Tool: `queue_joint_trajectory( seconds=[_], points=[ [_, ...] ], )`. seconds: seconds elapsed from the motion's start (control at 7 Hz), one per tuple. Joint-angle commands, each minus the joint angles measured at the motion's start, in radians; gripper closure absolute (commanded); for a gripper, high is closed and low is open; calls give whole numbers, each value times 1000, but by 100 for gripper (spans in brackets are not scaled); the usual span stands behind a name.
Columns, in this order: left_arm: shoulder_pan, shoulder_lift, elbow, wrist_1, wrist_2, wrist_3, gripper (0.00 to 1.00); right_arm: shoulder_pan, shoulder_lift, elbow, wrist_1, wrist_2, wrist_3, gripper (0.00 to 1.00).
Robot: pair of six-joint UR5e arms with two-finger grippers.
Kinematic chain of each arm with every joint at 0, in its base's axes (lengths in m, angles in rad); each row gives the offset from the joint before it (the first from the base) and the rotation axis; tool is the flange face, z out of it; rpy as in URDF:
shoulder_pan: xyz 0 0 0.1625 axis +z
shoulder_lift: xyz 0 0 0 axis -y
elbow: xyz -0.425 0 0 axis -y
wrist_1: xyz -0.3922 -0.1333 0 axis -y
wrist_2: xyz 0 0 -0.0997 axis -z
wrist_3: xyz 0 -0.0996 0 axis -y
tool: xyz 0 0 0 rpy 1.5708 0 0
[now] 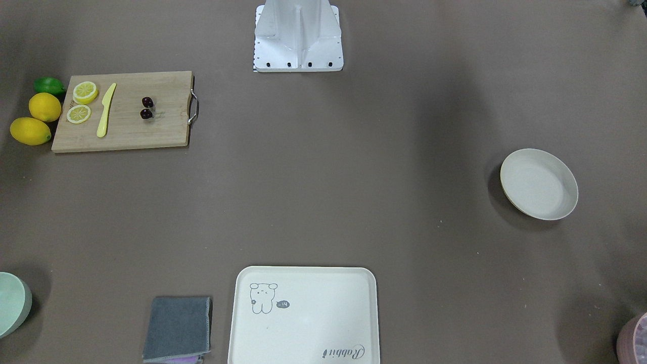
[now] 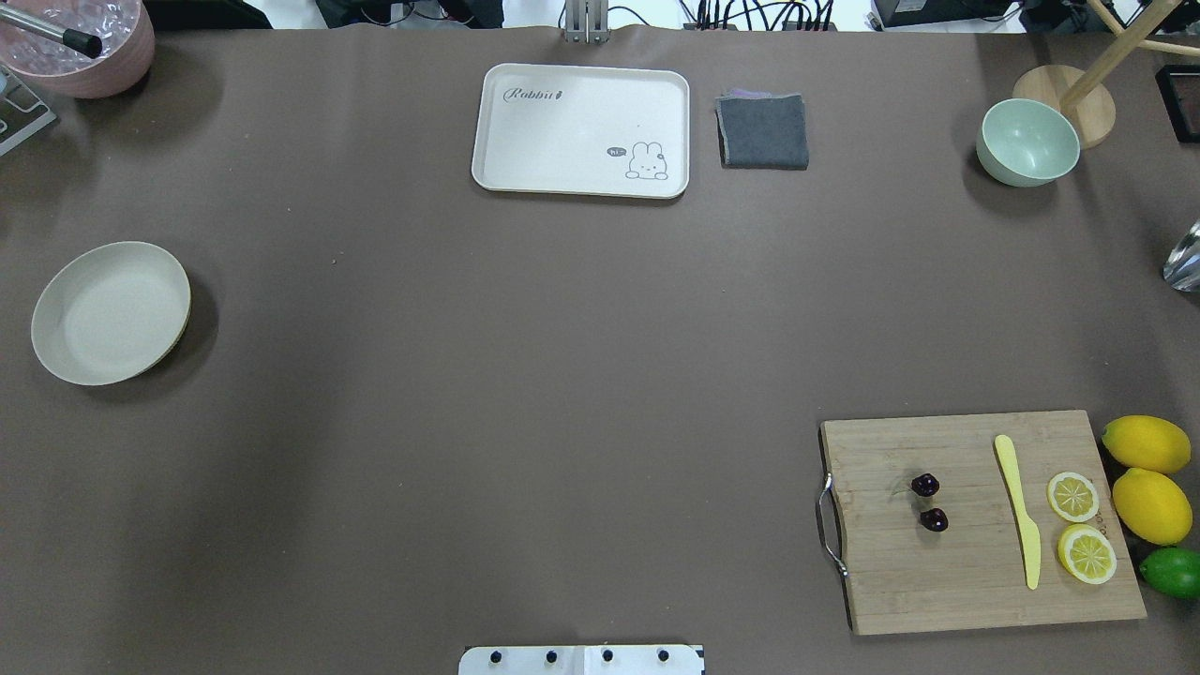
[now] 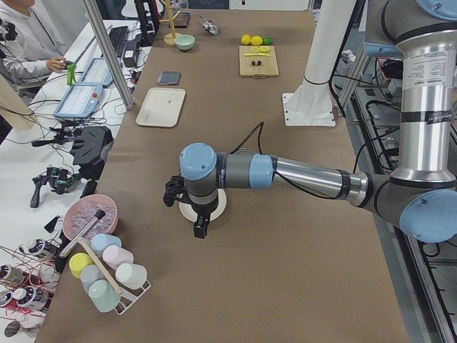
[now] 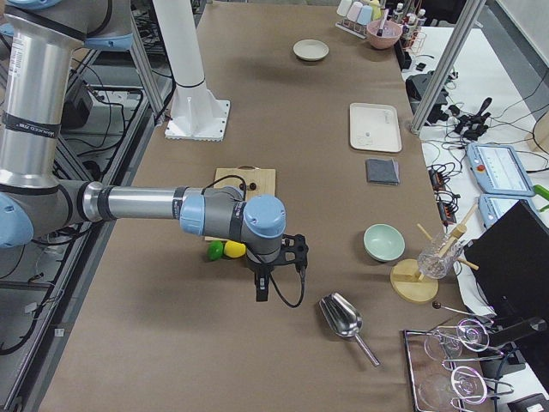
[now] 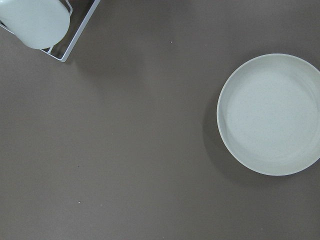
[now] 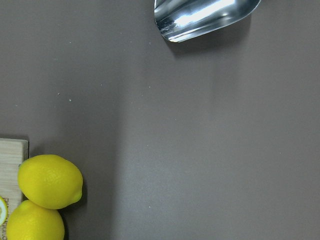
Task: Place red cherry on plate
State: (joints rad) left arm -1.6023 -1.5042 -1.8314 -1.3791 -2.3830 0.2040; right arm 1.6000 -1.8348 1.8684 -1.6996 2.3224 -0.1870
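The red cherry (image 2: 928, 502), two tiny dark fruits on thin stems, lies on the wooden cutting board (image 2: 975, 572); it also shows in the front view (image 1: 146, 107). The plate (image 2: 111, 312), round, cream-white and with nothing on it, sits at the opposite end of the table (image 1: 539, 184) and fills the right of the left wrist view (image 5: 270, 114). My left gripper (image 3: 201, 230) hangs beside the plate (image 3: 220, 204). My right gripper (image 4: 262, 290) hangs past the lemons, beyond the board's end. Whether either gripper is open or shut, I cannot tell.
On the board lie a yellow knife (image 2: 1018, 511) and two lemon slices (image 2: 1078, 525); two lemons (image 2: 1148, 473) and a lime (image 2: 1172, 572) sit beside it. A rabbit tray (image 2: 581, 129), grey cloth (image 2: 763, 131), mint bowl (image 2: 1027, 142), metal scoop (image 4: 343, 319) and cup rack (image 3: 107, 275) line the edges.
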Motion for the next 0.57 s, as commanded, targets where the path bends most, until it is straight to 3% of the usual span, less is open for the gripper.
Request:
queue_joint_trajectory(
  seconds=[0.0,0.43],
  points=[
    [-1,12,-32,2,1,0,2,1,-1,0,0,0,-2,0],
    [-1,30,-65,0,1,0,2,1,-3,43,0,0,-6,0]
  ],
)
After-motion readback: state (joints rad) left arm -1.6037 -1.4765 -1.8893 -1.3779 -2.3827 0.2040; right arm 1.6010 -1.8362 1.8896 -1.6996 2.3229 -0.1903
